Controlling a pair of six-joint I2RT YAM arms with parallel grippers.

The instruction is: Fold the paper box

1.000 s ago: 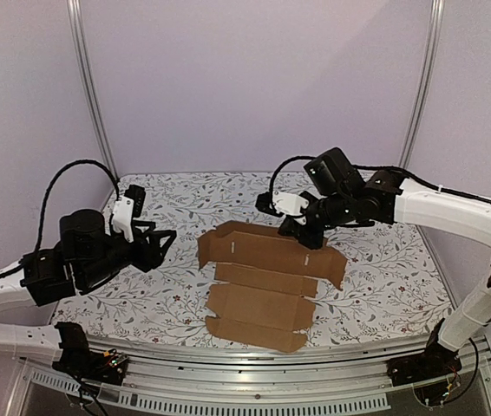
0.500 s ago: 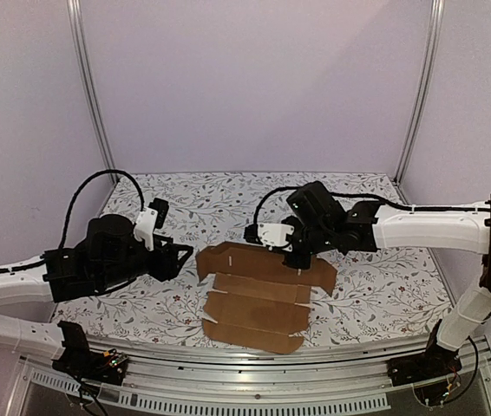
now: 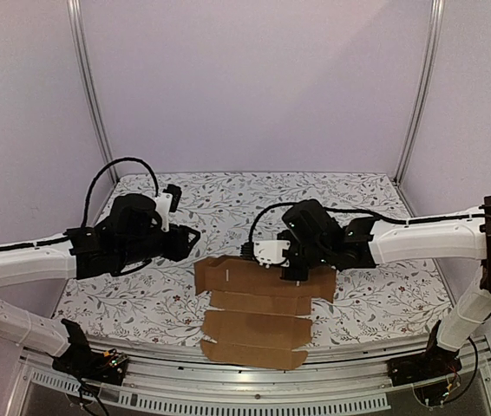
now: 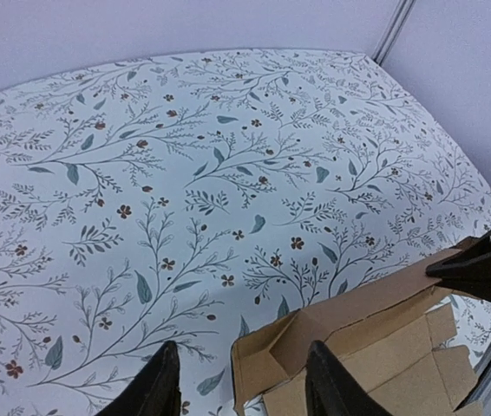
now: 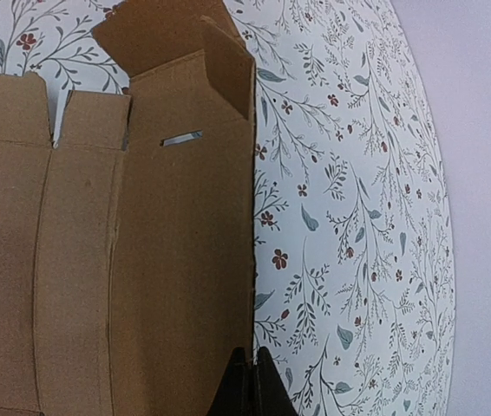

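One paper box [image 3: 258, 303], mostly flat, edge pinched by right gripper [image 5: 245, 368]; left gripper [image 4: 244, 351] spread apart beside it.

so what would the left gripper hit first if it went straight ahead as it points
Probably the corner flap of the box, just ahead of the open left gripper; depth is unclear.

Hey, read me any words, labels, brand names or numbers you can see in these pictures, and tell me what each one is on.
No text can be read anywhere.
The paper box is plain brown cardboard with no print.
The floral tablecloth carries only leaves and flowers.
Neither the left hand nor the right hand shows a legible marking.
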